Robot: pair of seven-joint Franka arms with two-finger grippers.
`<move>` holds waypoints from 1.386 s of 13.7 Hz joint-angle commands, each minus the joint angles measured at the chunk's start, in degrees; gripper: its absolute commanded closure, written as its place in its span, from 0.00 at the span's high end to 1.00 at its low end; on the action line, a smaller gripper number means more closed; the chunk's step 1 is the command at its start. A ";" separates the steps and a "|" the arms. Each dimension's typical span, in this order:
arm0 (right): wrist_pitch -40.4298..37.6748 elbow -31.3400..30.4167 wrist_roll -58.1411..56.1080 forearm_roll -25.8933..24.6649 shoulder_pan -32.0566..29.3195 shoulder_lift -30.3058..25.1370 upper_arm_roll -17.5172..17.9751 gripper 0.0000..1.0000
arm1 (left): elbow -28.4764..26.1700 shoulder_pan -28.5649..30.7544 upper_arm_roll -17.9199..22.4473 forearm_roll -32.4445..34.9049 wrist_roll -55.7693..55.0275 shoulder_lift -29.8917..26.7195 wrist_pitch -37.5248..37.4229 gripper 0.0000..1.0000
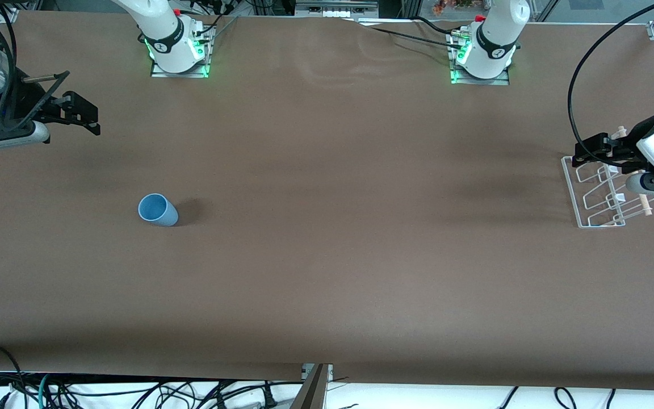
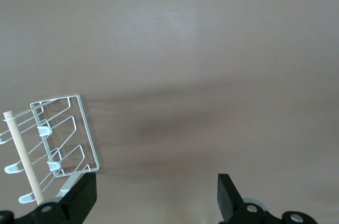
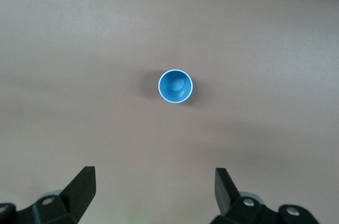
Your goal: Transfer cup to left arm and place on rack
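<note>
Cup [image 1: 157, 209] stands upright, mouth up, on bare table toward right arm's end, nearer the camera than either base. Right gripper [image 1: 86, 116] hangs above that end, fingers wide apart, empty, closest to the cup. Left gripper [image 1: 588, 153] waits over rack [image 1: 574, 193], also spread, nothing held.

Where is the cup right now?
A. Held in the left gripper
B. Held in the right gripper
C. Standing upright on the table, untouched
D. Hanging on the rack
C. The cup stands mouth-up on the bare table, and the right gripper is open with nothing between its fingers.
</note>
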 commanded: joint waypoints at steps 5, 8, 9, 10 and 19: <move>-1.01 1.18 -1.21 -0.95 0.00 0.23 0.02 0.99 | 1.97 0.08 0.19 -1.08 -0.24 0.99 -0.49 1.00; -1.01 1.18 -2.09 -0.95 0.00 0.23 0.02 0.99 | 2.06 -0.19 0.19 -0.99 -0.59 0.99 -0.49 1.00; -1.10 1.18 -2.09 -1.12 0.09 0.23 0.02 0.99 | 2.67 -0.28 0.10 -0.99 -0.59 1.07 -0.49 1.00; -1.10 1.18 -2.09 -1.56 0.09 0.23 0.02 0.99 | 2.85 -0.19 0.18 -0.99 -0.59 1.34 -0.49 1.00; -1.19 0.48 -2.00 -2.71 0.09 0.23 0.11 0.99 | 3.81 -0.28 0.10 -1.17 -0.77 1.78 -0.58 1.00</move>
